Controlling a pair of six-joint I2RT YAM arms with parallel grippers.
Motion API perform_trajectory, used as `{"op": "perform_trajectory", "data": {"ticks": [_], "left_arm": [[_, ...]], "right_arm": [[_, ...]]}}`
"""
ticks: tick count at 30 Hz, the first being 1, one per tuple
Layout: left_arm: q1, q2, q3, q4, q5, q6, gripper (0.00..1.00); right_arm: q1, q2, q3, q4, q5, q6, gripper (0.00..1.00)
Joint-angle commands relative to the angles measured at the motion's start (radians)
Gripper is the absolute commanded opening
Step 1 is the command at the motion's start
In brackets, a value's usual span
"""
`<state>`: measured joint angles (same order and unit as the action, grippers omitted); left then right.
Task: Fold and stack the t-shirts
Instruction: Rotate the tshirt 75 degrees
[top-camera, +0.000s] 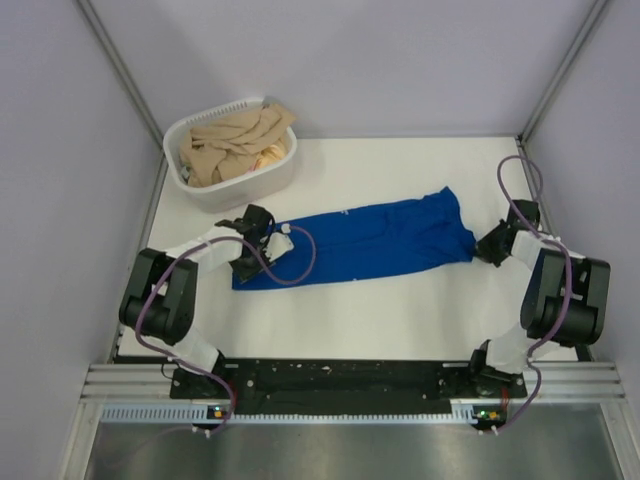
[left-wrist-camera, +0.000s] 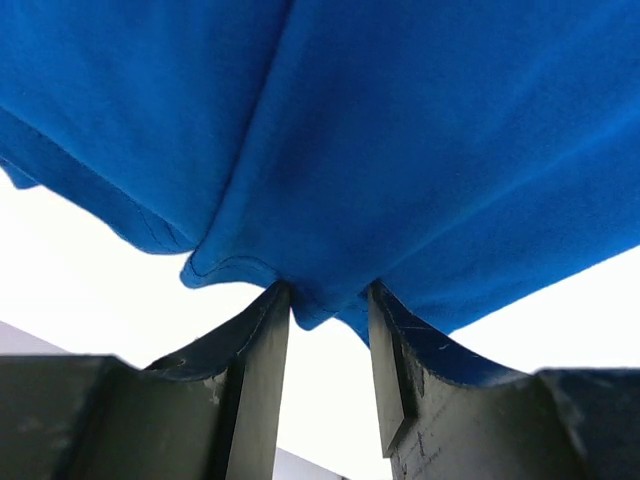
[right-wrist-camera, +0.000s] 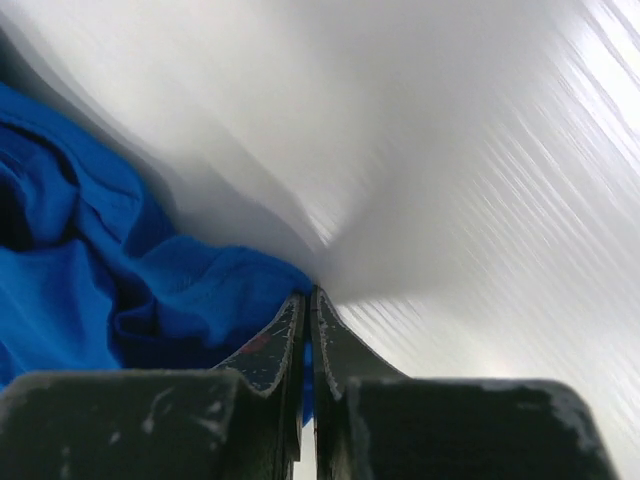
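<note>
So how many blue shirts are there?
1. The blue shirt lies stretched on the table between left claw and right claw; tan clothes in the basket may hide more.

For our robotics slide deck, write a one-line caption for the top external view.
Blue t-shirt stretched across the white table, left gripper open at one end and right gripper pinching the other.

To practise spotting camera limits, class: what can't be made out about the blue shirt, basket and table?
- Royal-blue cloth t-shirt: any print hidden by folds, top view.
- Its outline: cut by frame edges, left wrist view.
- White table: blurred, right wrist view.
- White plastic laundry basket: beige cloth covers its inside, top view.
</note>
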<state>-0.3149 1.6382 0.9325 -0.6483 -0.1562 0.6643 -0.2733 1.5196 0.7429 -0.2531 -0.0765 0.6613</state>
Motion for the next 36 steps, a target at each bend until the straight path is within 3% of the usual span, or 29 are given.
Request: {"op": "perform_trajectory", "data": {"ticks": [1, 4, 9, 11, 13, 18, 22, 26, 30, 36], "left_arm": [[-0.035, -0.004, -0.127, -0.065, -0.016, 0.049, 0.42], [-0.061, -0.064, -0.129, -0.12, 0.085, 0.08, 0.44], [-0.036, -0.187, 0.026, -0.298, 0.317, 0.129, 0.51], [-0.006, -0.216, 0.093, -0.33, 0.368, 0.142, 0.56], [0.023, -0.212, 0.152, -0.321, 0.362, 0.13, 0.59], [0.063, -0.048, 0.265, -0.199, 0.199, 0.038, 0.56], [0.083, 0.069, 0.334, -0.113, 0.118, -0.011, 0.52], [0.086, 0.153, 0.354, -0.054, 0.061, -0.023, 0.5], [0.083, 0.186, 0.295, 0.004, 0.066, -0.009, 0.48], [0.05, 0.115, 0.108, 0.053, 0.128, 0.078, 0.47]], "right_arm": [[-0.018, 0.164, 0.2, 0.035, -0.078, -0.072, 0.0], [-0.015, 0.304, 0.387, 0.006, -0.173, -0.104, 0.0], [-0.014, 0.465, 0.68, -0.159, -0.161, -0.15, 0.0], [-0.014, 0.464, 0.723, -0.202, -0.138, -0.178, 0.08], [-0.014, 0.441, 0.743, -0.23, -0.096, -0.207, 0.25], [0.006, 0.364, 0.771, -0.301, -0.045, -0.285, 0.3], [0.11, 0.269, 0.708, -0.302, 0.058, -0.354, 0.27], [0.23, 0.277, 0.681, -0.288, 0.014, -0.385, 0.12], [0.247, 0.365, 0.7, -0.264, -0.029, -0.322, 0.0], [0.246, 0.6, 0.878, -0.319, -0.014, -0.308, 0.0]]}}
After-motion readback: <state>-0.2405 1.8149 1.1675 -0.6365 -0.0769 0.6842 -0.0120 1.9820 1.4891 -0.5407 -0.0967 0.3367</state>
